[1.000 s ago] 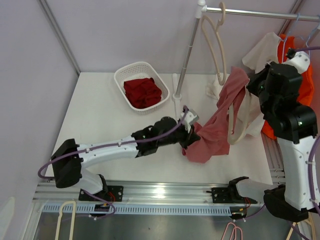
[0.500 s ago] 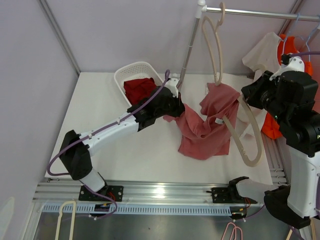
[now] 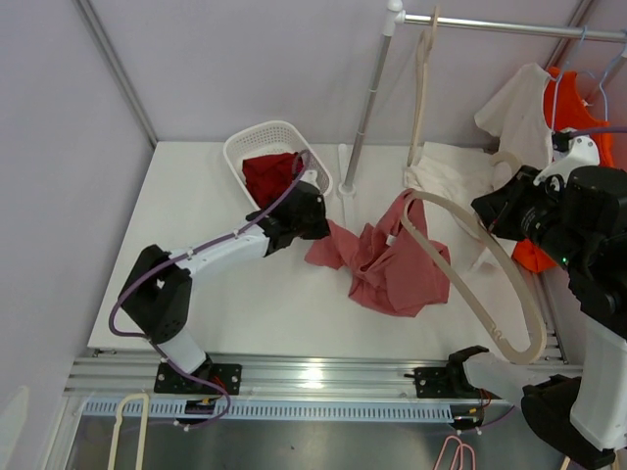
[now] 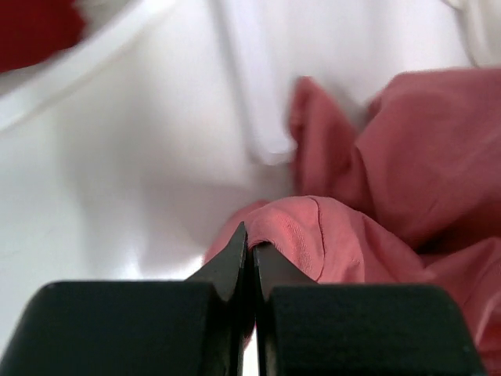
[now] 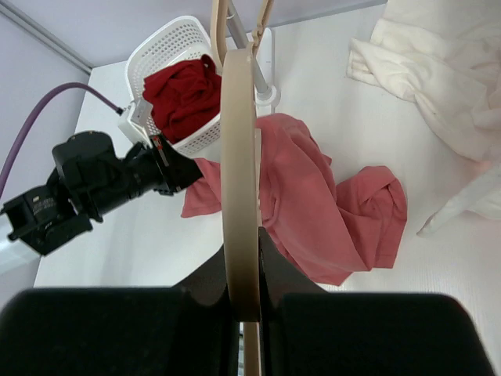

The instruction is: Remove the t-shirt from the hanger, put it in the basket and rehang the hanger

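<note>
Top ext: t-shirt (image 3: 392,279) further left now

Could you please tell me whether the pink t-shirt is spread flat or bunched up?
Bunched up: the pink t-shirt lies crumpled on the table, an edge pinched in the left gripper, jaws shut.

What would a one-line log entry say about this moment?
left gripper: shut on pink t-shirt | right gripper: shut on hanger | pink t-shirt: crumpled on table
</note>
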Controlling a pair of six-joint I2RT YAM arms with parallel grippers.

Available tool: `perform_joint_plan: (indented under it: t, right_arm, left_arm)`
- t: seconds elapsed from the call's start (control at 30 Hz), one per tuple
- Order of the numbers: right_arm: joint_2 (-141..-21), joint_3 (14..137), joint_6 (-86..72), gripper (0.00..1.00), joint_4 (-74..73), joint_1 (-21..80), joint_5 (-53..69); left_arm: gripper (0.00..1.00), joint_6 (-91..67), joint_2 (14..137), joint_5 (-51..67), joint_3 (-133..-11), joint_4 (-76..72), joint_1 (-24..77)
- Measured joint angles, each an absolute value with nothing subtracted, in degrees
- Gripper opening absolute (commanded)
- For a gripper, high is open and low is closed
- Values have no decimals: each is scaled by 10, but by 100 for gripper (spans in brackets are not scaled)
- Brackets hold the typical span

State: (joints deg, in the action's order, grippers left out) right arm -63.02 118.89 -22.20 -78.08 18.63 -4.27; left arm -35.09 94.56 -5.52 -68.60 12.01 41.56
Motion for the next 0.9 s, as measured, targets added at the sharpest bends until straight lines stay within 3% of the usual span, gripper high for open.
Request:
perform_joint_plan:
  t: [0.23,0.5,0.7,0.9]
  right_arm:
    - [-600,1178,-229,0,-776,187,-81]
    - [-521,1043,-240,0,-666,187,-208]
    - [-542,932,-237,0,-534,187,-251]
    - [-621,924,-201,0,-411,183,-241]
  left_arm:
    - [1,-371,924,-44,-660,142,345]
    - [1,-360,830,-22,-723,141,351]
    - [1,-323,803,-30,-843,85,350]
    - [1,-283,837,-39,-955,8,313]
